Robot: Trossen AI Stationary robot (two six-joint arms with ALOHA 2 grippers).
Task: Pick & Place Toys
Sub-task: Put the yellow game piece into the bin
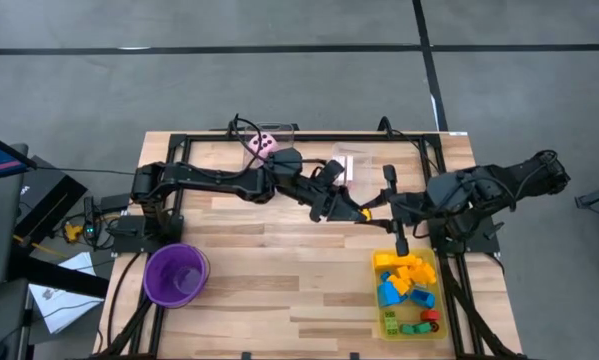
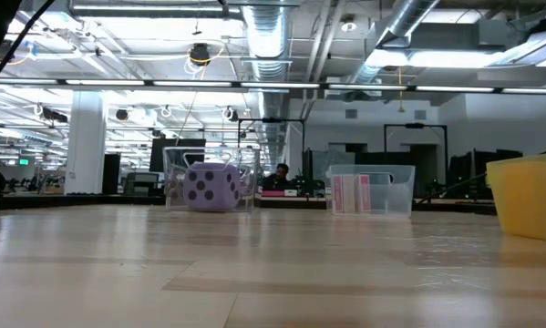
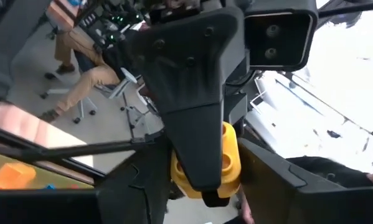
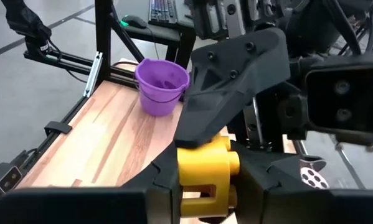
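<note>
Left claw (image 1: 351, 210) and right claw (image 1: 371, 207) meet above mid-surface (image 1: 279, 290), both apparently pinching one yellow block (image 4: 202, 171) held between them, clear of the wood. Remaining toys (image 1: 409, 285) lie in the yellow tray (image 1: 377, 262) near the right arm.

I see a purple cup (image 1: 176, 275) standing upright near the table's (image 1: 279, 290) left front corner, well apart from everything else. A yellow tray (image 1: 387, 300) sits at the right front. Two clear boxes stand along the far edge: one (image 1: 279, 132) left of centre, the other (image 1: 364, 160) just right of it. Level across the table, the tray's yellow wall (image 2: 528, 196) shows at the right edge. Behind the boxes, I make out a person (image 2: 279, 175) seated in the room.
</note>
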